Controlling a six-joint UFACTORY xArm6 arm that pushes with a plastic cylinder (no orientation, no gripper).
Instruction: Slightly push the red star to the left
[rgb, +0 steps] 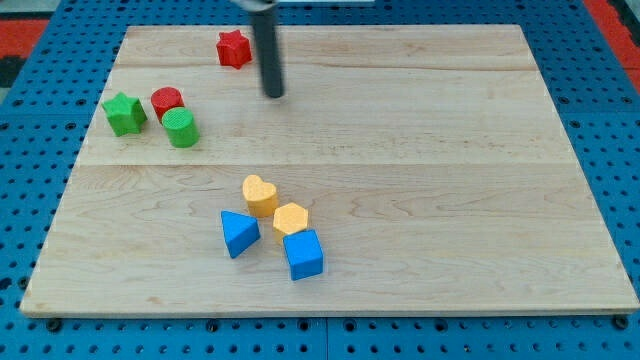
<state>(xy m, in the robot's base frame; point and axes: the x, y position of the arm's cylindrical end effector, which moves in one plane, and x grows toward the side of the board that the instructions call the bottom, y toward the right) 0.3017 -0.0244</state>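
Observation:
The red star (233, 48) lies near the view's top, left of centre, on the wooden board (420, 150). My tip (274, 94) is the lower end of the dark rod that comes down from the view's top. It stands to the right of the red star and a little below it, with a small gap between them. It touches no block.
At the view's left, a green star (124, 113), a red cylinder (166, 101) and a green cylinder (182, 128) sit close together. Lower centre holds a yellow heart (260, 194), a yellow hexagon (291, 218), a blue triangle (238, 232) and a blue cube (303, 254).

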